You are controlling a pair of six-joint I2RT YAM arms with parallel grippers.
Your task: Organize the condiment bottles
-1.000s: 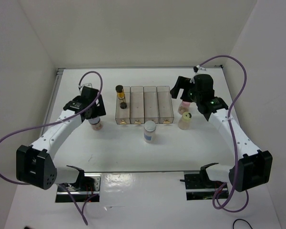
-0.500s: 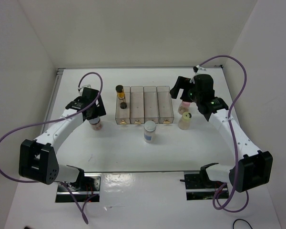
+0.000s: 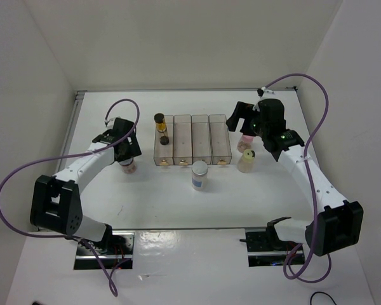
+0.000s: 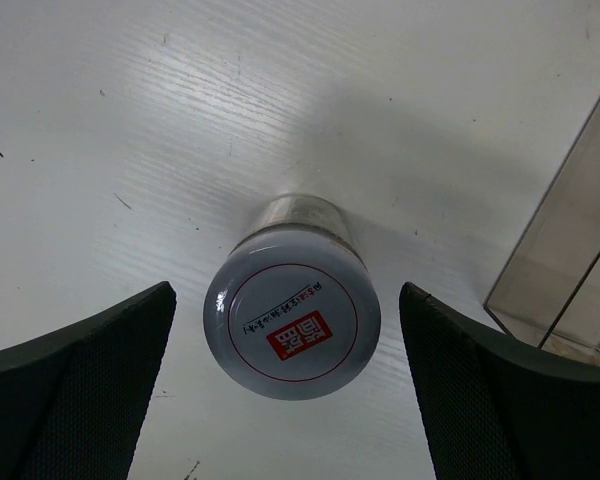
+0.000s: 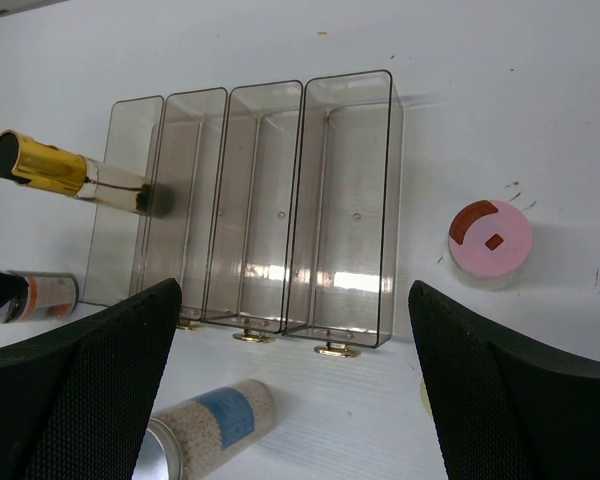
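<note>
Left wrist view is showing the left gripper [image 4: 285, 292], wide apart, hanging over the jar [image 4: 292, 328] mid-frame on the desk [image 4: 130, 120]. Grabbing seems to be starting; next needs lowering, then squeezing.

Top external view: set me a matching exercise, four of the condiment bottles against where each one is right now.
1. slim amber black-capped bottle
2. squat brown white-lidded jar
3. clear pale-blue-lidded jar
4. cream yellow-capped bottle

A. on the table, in front of the clear plastic four-slot tray
B. standing in the tray's leftmost slot
C. right of the tray
D. between the fingers of the open left gripper

Pairs: 1-B, 2-D, 3-A, 4-C
</note>
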